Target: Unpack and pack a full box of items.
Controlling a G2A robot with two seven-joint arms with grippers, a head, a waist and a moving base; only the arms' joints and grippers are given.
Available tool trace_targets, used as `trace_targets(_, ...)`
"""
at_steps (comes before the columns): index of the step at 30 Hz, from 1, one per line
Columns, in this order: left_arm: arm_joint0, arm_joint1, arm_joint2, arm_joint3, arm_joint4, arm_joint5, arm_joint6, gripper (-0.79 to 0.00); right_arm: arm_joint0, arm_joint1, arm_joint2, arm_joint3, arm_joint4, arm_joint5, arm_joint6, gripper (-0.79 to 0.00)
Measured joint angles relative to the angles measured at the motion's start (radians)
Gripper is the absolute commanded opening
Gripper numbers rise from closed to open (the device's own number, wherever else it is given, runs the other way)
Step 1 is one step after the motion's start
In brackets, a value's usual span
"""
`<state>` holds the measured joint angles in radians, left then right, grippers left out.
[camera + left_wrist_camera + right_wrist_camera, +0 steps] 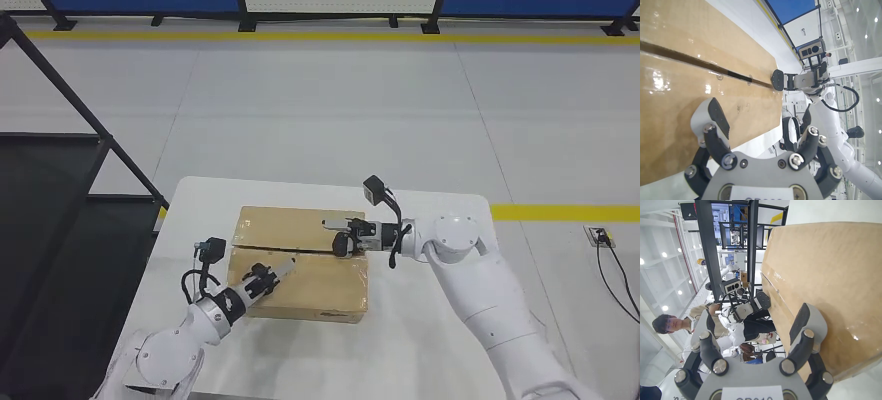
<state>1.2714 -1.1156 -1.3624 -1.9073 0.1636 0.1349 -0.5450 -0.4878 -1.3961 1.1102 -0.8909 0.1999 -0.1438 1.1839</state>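
A closed brown cardboard box (300, 268) lies in the middle of the white table, its two top flaps meeting at a dark seam (696, 60) under glossy tape. My left gripper (270, 274) (761, 123) is open over the near flap towards the box's left end; one finger (717, 115) is above the cardboard and the other (807, 132) is higher above it. My right gripper (340, 238) (755, 321) is open at the right end of the seam, with one pad (802, 321) close to the box top. Neither holds anything.
The white table (430, 330) has bare surface to the right of and in front of the box. A black metal frame (100, 150) stands off the table's left side. A yellow line (560, 212) runs along the floor beyond.
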Motion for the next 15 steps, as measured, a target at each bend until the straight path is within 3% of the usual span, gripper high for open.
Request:
trace_targets(8,0.051,0.002,-0.104,-0.049,-0.143,-0.044,0.038,0.0,0.001,0.003,-0.01,0.022,0.001,-0.023,0.004,0.0)
trace_targets(15,0.097,0.004,-0.288,-0.031,-0.428,-0.089,0.031,0.0,-0.013,0.009,-0.015,0.006,-0.004,-0.039,0.004,0.0)
